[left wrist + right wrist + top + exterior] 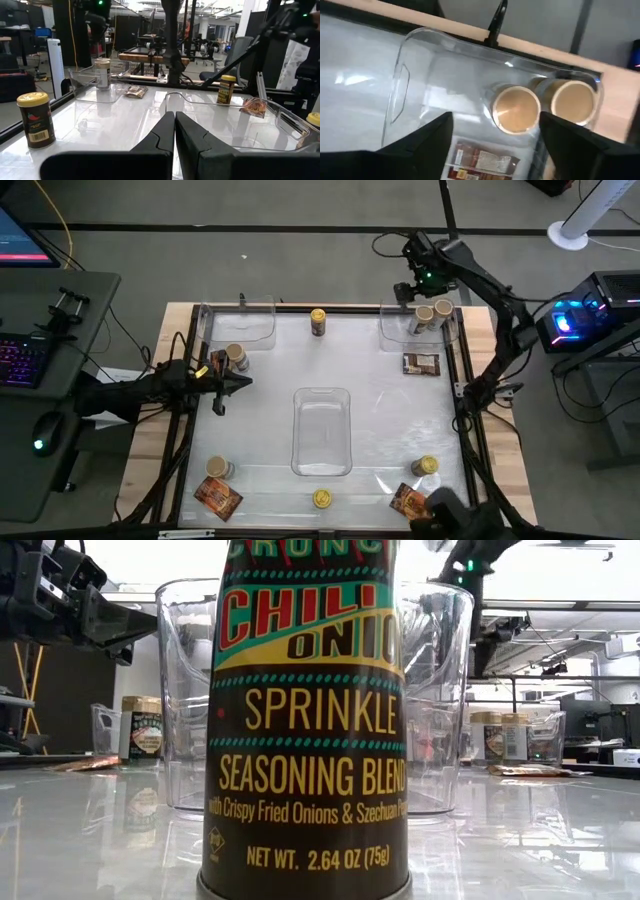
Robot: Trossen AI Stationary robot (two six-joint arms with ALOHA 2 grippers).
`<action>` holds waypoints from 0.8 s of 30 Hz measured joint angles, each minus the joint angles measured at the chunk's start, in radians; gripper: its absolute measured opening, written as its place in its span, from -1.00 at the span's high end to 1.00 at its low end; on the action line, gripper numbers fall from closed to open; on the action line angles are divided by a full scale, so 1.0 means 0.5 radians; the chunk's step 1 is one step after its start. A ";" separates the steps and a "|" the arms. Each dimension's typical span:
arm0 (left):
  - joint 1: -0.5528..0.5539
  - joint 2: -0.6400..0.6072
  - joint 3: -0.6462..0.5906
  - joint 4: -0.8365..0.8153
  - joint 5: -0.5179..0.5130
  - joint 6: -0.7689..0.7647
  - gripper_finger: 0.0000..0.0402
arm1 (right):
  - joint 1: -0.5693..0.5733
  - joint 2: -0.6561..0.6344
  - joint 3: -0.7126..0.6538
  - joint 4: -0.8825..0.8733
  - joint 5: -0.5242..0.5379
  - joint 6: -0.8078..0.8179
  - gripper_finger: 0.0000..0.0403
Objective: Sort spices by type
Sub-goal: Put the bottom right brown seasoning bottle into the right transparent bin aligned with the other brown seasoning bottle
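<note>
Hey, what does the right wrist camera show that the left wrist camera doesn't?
Only the right wrist view shows, from above, the open right pincer over two beige-lidded jars in a clear tray.

Only the left wrist view shows the shut left pincer, a yellow-lidded jar and the middle tray.

Both show the dark packet on the white table.

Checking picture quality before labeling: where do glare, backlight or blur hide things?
Low view: bright backlight behind, the chili onion jar fills the frame. High view: sheen on the table. Right wrist view: soft blur over two beige-lidded jars.
</note>
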 joint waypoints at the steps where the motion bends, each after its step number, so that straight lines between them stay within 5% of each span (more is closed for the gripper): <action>1: 0.000 0.000 0.000 0.000 0.000 0.000 0.98 | 0.042 -0.010 -0.001 -0.025 0.059 0.034 -0.32; 9: 0.000 0.000 0.000 0.000 0.000 0.000 0.99 | 0.210 -0.131 -0.588 0.059 0.189 0.035 0.87; 16: 0.000 0.000 0.000 0.000 0.000 0.000 0.99 | 0.077 -0.390 -1.085 0.403 0.033 0.267 0.96; 24: 0.000 0.000 0.000 0.000 0.001 0.000 0.99 | 0.037 -0.409 -1.302 0.940 -0.086 0.613 0.99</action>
